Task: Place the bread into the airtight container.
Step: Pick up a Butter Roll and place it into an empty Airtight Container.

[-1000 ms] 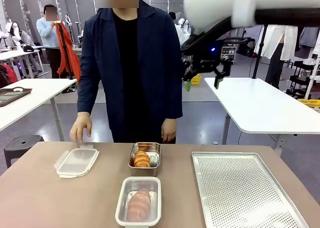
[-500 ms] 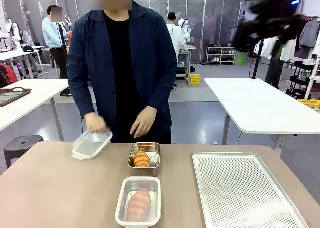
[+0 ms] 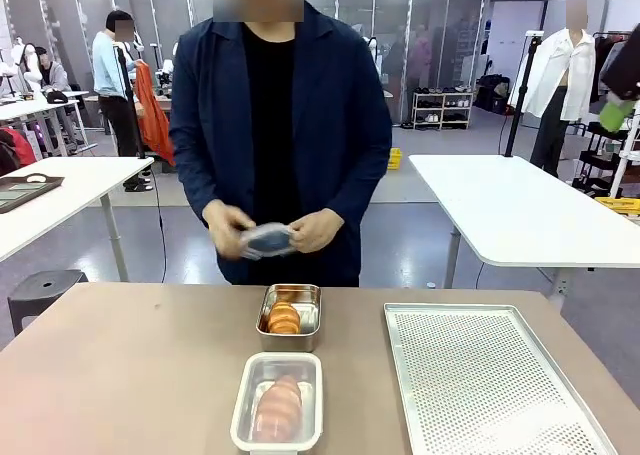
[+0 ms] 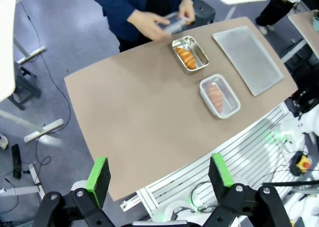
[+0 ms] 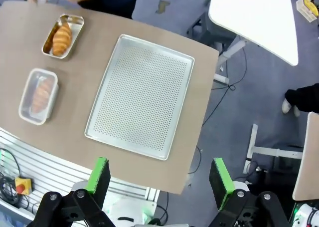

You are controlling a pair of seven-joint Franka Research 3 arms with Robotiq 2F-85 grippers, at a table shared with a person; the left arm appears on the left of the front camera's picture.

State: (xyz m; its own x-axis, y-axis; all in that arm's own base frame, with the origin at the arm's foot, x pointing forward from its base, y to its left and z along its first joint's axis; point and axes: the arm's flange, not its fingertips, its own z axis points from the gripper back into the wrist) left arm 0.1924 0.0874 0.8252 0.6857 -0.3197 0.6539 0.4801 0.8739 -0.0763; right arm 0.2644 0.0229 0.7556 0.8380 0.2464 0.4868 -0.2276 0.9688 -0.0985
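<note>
Brown table (image 3: 120,375) far below both released grippers: bread (image 3: 279,407) already in airtight container (image 3: 245,430); lid (image 3: 266,241) in person's hands, unfitted.

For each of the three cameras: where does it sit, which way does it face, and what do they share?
Front: well above table level, facing the person holding the lid.
Left wrist: high up, looking down past the open left gripper at the table.
Right wrist: high up, above the open right gripper and perforated tray.
All share the airtight container with bread.
</note>
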